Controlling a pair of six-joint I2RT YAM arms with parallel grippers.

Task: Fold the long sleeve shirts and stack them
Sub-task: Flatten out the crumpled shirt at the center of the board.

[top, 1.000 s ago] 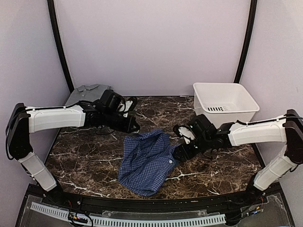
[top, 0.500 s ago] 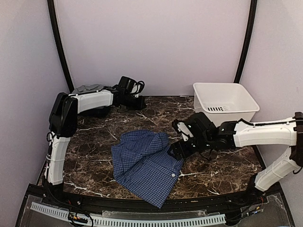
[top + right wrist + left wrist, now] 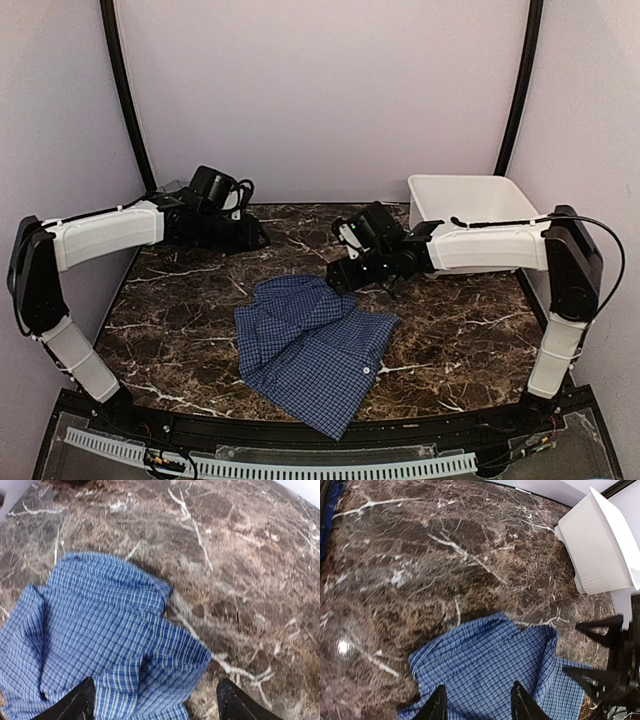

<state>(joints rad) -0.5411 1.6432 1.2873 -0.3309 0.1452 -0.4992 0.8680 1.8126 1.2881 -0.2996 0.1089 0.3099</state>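
Blue check shirt (image 3: 312, 352) lies rumpled and part-folded on the dark marble tabletop (image 3: 470, 320), mid-table toward the near edge. One white button (image 3: 367, 371) shows on its right side. R gripper (image 3: 345, 277) hangs over the shirt's far edge, fingers (image 3: 80, 702) spread wide w/ nothing betw. them. L gripper (image 3: 252, 240) is well apart from the cloth, nr the far edge toward the far-left corner. Wrist cam shows its fingers (image 3: 437, 707) parted too, empty. White tub (image 3: 465, 195) stands in the far-right corner, behind the R arm.
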